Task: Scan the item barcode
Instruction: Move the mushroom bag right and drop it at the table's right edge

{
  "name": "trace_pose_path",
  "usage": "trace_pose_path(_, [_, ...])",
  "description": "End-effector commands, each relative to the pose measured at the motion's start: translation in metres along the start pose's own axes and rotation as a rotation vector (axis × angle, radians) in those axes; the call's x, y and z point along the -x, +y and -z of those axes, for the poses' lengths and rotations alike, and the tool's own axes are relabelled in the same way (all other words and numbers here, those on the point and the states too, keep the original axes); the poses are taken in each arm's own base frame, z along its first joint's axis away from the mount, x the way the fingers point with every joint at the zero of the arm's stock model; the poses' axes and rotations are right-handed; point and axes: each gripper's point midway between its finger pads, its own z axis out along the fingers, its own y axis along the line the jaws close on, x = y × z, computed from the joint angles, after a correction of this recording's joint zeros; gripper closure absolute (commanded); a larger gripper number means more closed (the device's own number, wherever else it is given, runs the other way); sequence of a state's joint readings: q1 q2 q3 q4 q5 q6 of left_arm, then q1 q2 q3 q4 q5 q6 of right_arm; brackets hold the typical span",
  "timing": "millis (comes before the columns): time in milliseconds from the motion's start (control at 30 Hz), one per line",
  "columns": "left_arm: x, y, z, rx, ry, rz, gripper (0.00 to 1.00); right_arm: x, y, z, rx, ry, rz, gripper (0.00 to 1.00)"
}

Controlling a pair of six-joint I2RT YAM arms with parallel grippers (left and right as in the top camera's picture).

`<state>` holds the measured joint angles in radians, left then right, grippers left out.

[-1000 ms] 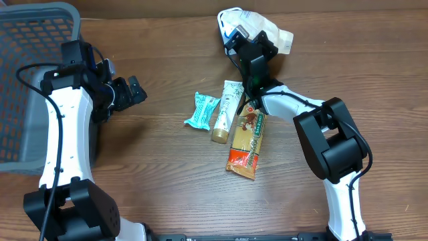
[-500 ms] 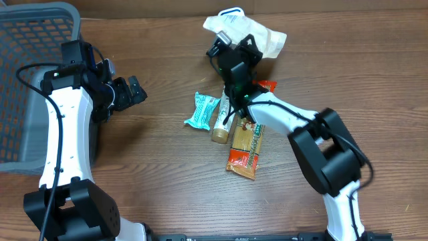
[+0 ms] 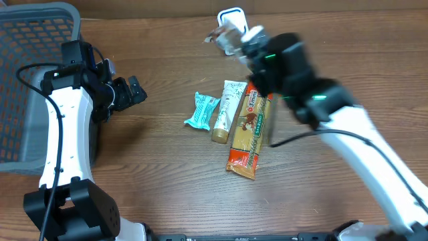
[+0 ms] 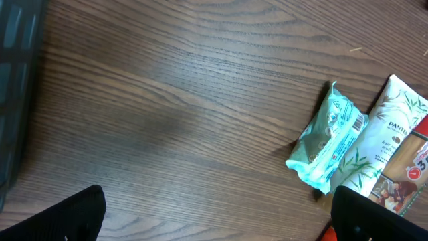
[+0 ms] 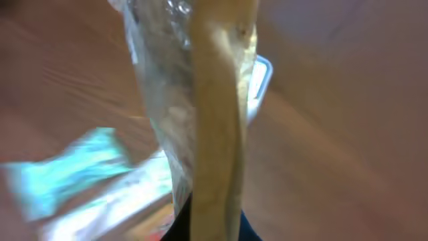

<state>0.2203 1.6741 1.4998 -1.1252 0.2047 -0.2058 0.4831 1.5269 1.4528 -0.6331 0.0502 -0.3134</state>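
Up at twelve o'clock over the table (image 3: 381,40), the clear bag (image 5: 167,100) is pinched tight in the right gripper (image 3: 241,41), held up so its barcode can show, I think. Over at nine o'clock, the left gripper (image 3: 128,92) waits spread wide, holding nothing.

Basket (image 3: 40,40) sits at the far left of the table (image 3: 154,167), left gripper (image 3: 136,90) just right of it. Mid-table row, left to right: wrapped packet (image 3: 201,110), tube (image 3: 227,108), snack bar pack (image 3: 249,137). Tube touches pack, packet just beside tube. Behind them, crinkly bag (image 3: 223,37) hangs above the table in right gripper (image 3: 244,41), small rounded object (image 3: 231,13) behind it.
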Motion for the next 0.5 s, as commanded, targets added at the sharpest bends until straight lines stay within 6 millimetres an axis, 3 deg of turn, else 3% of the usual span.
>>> trace_pose_path(0, [0.004,-0.003,0.002,-0.002,-0.012,-0.027,0.0,0.011,0.002,0.039,0.315,-0.083,-0.288,0.96])
trace_pose_path(67, [0.004,-0.003,0.001,-0.002,-0.012,-0.027,0.0,-0.008,-0.03,0.043,0.301,-0.04,-0.448,0.96])
trace_pose_path(200, [0.004,-0.003,0.001,-0.002,-0.012,-0.027,0.0,-0.072,-0.106,0.037,0.161,0.069,-0.874,0.96])
trace_pose_path(267, [0.004,-0.003,0.001,-0.002,-0.012,-0.027,0.0,-0.107,-0.133,0.034,0.091,0.107,-1.06,0.96])
trace_pose_path(333, [0.004,-0.003,0.001,-0.002,-0.012,-0.027,0.0,-0.15,-0.156,0.028,0.024,0.146,-1.241,0.96])
trace_pose_path(467, [0.004,-0.003,0.001,-0.002,-0.012,-0.027,0.0,-0.217,-0.177,0.015,-0.063,0.172,-1.455,0.96])
